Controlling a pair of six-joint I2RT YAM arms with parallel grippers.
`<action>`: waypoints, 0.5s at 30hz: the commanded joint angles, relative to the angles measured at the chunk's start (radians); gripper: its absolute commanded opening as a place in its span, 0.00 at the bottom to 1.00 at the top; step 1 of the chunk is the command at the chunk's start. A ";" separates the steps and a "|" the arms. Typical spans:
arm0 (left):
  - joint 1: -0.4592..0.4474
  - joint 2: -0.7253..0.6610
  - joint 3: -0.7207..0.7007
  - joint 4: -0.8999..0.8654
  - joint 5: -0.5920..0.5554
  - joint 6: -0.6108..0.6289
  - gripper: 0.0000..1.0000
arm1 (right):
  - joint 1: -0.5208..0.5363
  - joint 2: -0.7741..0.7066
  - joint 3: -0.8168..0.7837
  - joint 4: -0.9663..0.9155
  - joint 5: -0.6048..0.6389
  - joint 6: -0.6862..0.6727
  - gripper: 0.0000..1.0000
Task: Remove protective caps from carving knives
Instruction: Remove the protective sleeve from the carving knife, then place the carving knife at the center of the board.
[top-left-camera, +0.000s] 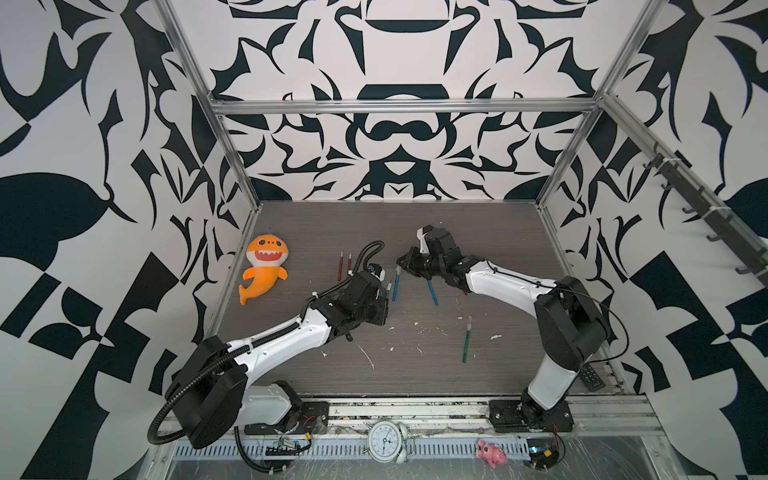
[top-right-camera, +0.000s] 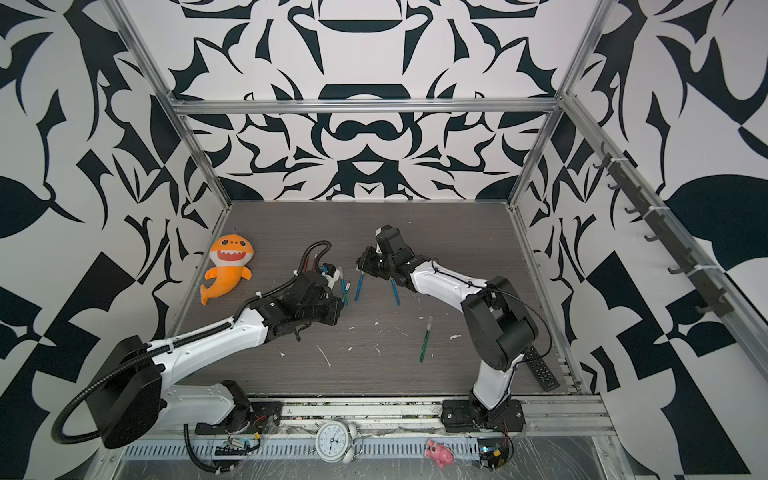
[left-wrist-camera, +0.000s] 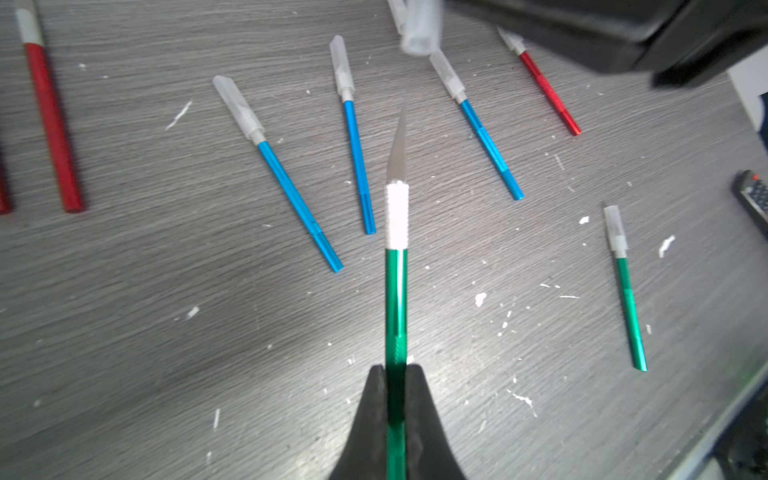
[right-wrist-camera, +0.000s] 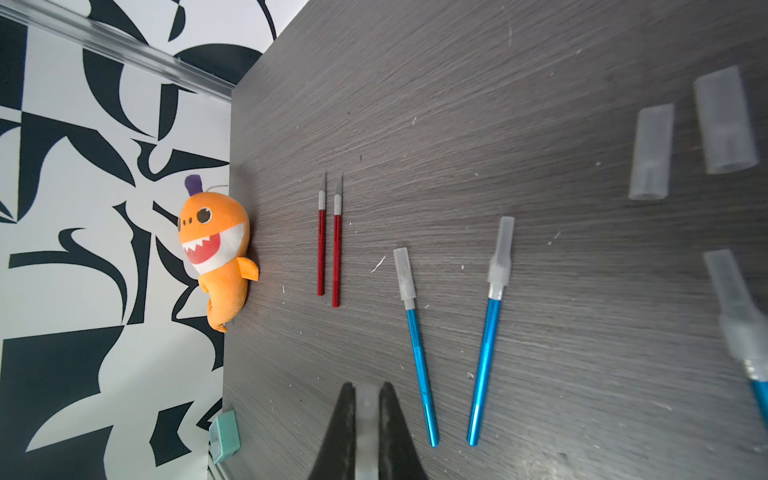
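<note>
Tabletop (top-left-camera: 374, 224) open behind carving knives (top-left-camera: 395, 289)

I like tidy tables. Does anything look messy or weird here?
Yes. White flecks litter the grey table, like dried paint. An orange shark plush lies by the left wall, odd near two bare-bladed red carving knives.

Orange shark plush (top-left-camera: 266, 270) (grinning), alarm clock (top-left-camera: 386, 445), black remote (top-left-camera: 592, 377), pink toy (top-left-camera: 491, 454).
</note>
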 joint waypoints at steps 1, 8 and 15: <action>-0.002 -0.017 0.034 -0.051 -0.057 0.018 0.00 | -0.015 -0.094 0.019 -0.023 0.029 -0.087 0.00; 0.000 -0.017 0.035 -0.008 -0.056 0.075 0.00 | -0.014 -0.232 -0.114 0.011 -0.039 -0.179 0.00; 0.051 0.030 0.094 -0.081 -0.164 0.040 0.00 | -0.017 -0.408 -0.209 -0.089 0.026 -0.246 0.00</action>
